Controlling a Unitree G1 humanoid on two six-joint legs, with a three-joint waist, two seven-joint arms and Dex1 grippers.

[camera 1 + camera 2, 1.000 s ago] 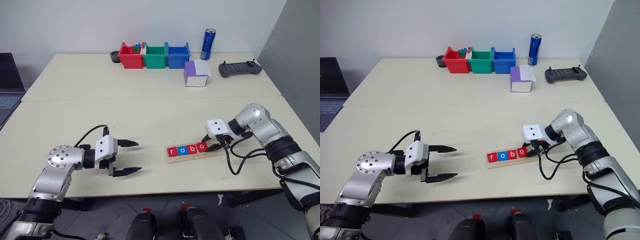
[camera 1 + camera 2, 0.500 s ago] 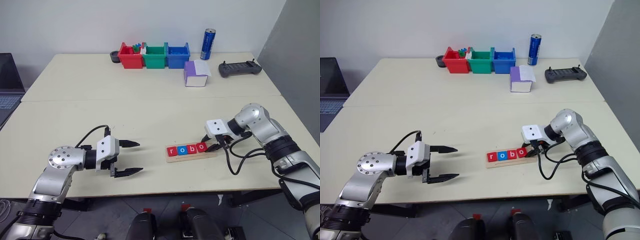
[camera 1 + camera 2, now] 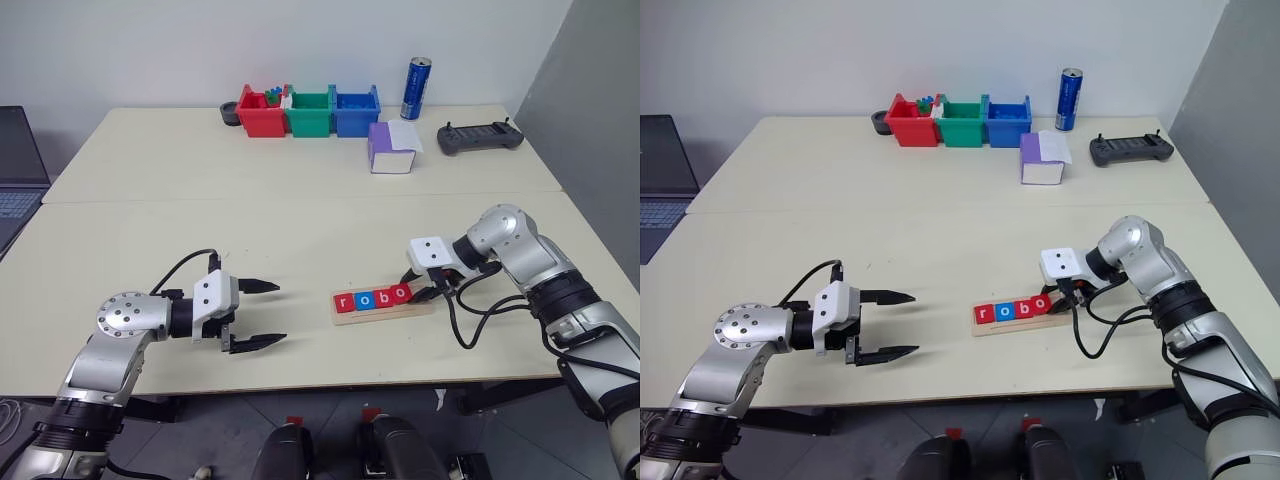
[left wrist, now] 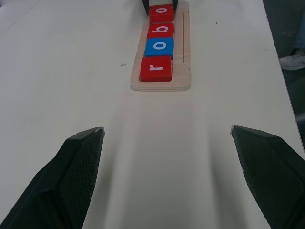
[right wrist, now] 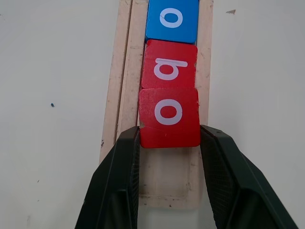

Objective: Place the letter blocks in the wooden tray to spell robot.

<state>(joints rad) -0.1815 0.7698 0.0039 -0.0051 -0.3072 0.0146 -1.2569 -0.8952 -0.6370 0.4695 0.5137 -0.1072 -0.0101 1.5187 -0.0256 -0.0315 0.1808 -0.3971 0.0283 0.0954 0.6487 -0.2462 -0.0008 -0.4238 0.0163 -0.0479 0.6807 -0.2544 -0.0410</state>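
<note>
The wooden tray (image 3: 386, 314) lies near the table's front edge, right of centre. Four letter blocks sit in it in a row: red r (image 3: 345, 302), blue o (image 3: 364, 300), red b (image 3: 383, 297) and a red o (image 3: 401, 294). My right gripper (image 5: 170, 134) reaches in from the tray's right end, shut on the red o (image 5: 168, 116), one finger on each side, with the block tilted, not yet flat in the groove against the b (image 5: 169, 67). My left gripper (image 3: 281, 314) hovers open over bare table left of the tray, pointing at it.
At the back of the table stand red (image 3: 261, 112), green (image 3: 310, 112) and blue (image 3: 355, 110) bins, a blue can (image 3: 416, 88), a purple-and-white box (image 3: 393, 148) and a black controller (image 3: 480, 137). A laptop (image 3: 15, 170) sits at the far left.
</note>
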